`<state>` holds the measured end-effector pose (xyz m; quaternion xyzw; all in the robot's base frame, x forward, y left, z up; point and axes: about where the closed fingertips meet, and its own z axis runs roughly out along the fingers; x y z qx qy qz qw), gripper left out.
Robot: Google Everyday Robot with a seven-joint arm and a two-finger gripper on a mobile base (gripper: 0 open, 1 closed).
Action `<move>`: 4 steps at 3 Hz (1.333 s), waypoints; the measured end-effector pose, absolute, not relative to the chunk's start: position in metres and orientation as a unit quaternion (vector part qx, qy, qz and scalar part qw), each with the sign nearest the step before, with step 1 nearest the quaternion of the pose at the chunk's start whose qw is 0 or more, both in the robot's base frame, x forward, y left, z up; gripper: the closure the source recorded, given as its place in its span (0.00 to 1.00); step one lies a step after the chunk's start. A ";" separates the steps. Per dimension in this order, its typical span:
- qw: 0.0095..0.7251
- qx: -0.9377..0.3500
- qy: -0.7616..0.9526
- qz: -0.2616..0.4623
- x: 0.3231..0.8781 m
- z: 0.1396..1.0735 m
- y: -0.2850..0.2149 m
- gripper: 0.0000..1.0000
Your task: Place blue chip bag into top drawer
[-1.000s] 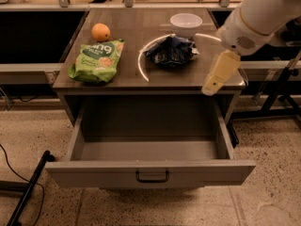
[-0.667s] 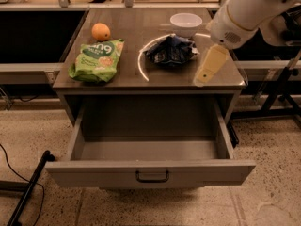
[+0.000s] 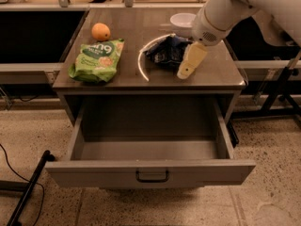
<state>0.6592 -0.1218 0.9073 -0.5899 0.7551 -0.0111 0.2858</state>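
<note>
Tool (image 3: 185,72) just beside blue chip bag (image 3: 165,51)

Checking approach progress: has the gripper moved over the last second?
Yes. The gripper has shifted left, away from the table's right edge, and is now beside the blue bag on its right side.

Warm, yellowish light from overhead is recorded; overall brightness is moderate. Highlights are seen on the white robot arm (image 3: 244,4) and the small white bowl (image 3: 182,20). A thin bright arc (image 3: 139,60), seemingly glare, is noted on the grey metal tabletop (image 3: 141,22), left of the crumpled navy-blue chip bag (image 3: 164,53), whose foil carries silvery glints. The cream-coloured gripper (image 3: 187,68), just right of that bag over the tabletop, is evenly lit. The rear of the open wide grey top drawer (image 3: 94,173) is shadowed by the tabletop.
</note>
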 end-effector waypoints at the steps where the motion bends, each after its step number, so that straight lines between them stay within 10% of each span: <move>1: 0.295 -0.584 0.757 -0.010 0.682 0.899 -0.113 0.00; 2: 0.296 -0.583 0.757 -0.008 0.698 0.892 -0.105 0.02; 4: 0.296 -0.590 0.751 0.012 0.711 0.879 -0.090 0.52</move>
